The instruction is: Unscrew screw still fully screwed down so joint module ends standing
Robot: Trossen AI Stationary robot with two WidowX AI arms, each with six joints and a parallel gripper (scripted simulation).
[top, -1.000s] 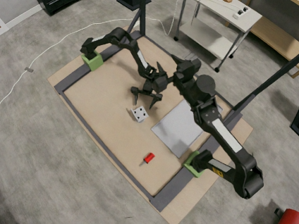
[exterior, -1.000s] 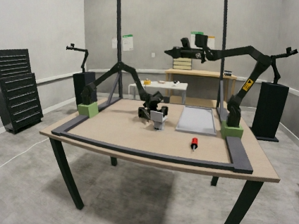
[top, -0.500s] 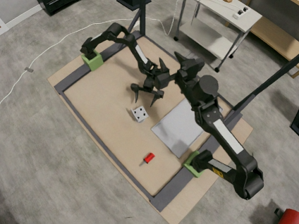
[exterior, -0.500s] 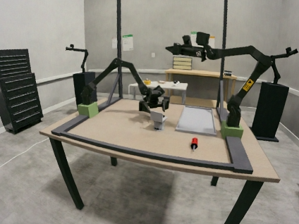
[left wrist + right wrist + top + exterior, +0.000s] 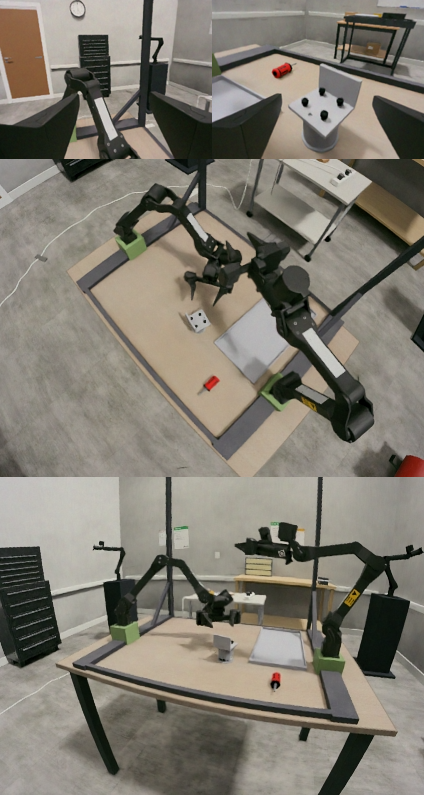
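Note:
The grey joint module [image 5: 224,656] [image 5: 313,138] stands upright on the table. The light bracket [image 5: 199,320] [image 5: 222,641] [image 5: 338,83] sits on top, its wall standing up. Four black screws with heads above the plate show in the right wrist view; one is the nearest screw [image 5: 324,115]. Which is fully down I cannot tell. A red screwdriver [image 5: 212,382] [image 5: 275,679] [image 5: 282,70] lies on the table. My right gripper [image 5: 205,299] [image 5: 218,623] [image 5: 327,99] is open and empty, behind and above the module. My left gripper [image 5: 239,546] [image 5: 114,97] is open, empty and raised high.
A grey tray [image 5: 250,344] [image 5: 277,649] [image 5: 230,99] lies beside the module, near the left arm's base. In the top view the two grippers overlap; in the exterior view the left one is far higher. A dark frame [image 5: 200,693] edges the table.

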